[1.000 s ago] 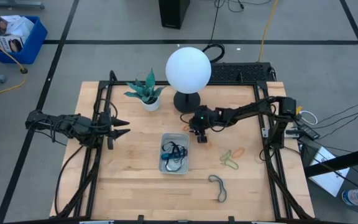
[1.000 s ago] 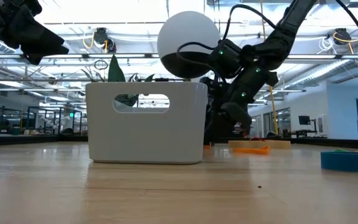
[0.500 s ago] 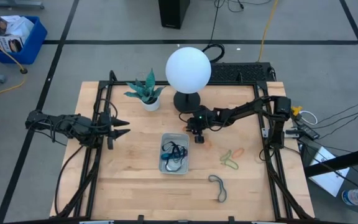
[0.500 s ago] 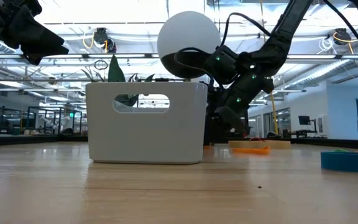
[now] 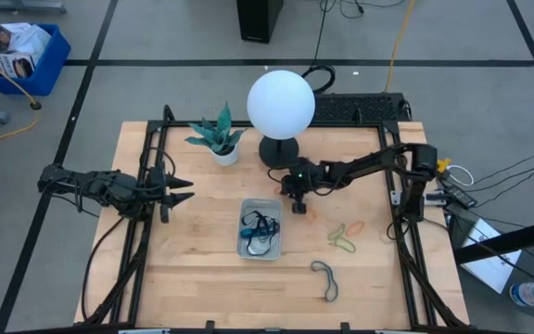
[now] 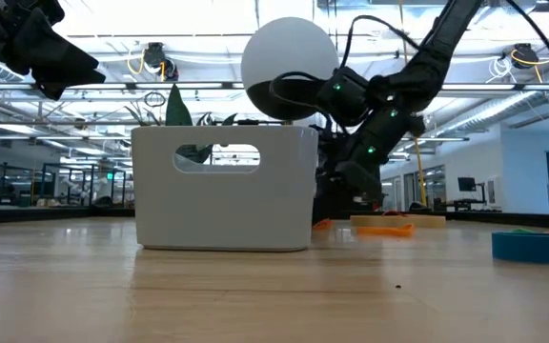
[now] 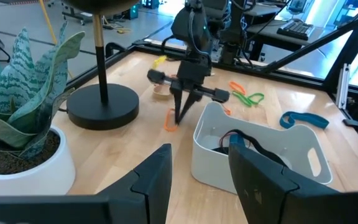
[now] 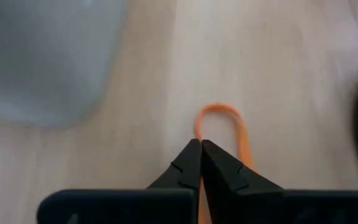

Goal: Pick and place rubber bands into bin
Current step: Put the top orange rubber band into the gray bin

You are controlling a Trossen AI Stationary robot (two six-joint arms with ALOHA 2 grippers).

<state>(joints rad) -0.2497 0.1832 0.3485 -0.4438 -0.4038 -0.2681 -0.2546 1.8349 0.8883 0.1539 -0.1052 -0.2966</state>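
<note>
Wooden table (image 5: 202,278) holds the clear bin (image 5: 260,229) in its middle with some rubber bands already inside, and the orange rubber band (image 8: 219,134) lies on the wood just beside it, near the lamp base (image 7: 102,106). The right gripper (image 8: 201,155) points down with its fingers pinched together on that band to lift it, while the left gripper (image 5: 176,190) waits with fingers apart near the table's left edge. From above the band is mostly hidden under the gripper, but the right wrist view shows the loop sticking out past the closed tips.

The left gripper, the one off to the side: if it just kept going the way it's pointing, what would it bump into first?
Probably the bin: the left gripper, jaws open, points across the table at its near wall, with bare wood between. Depth is hard to judge; the plant pot sits off to one side.
</note>
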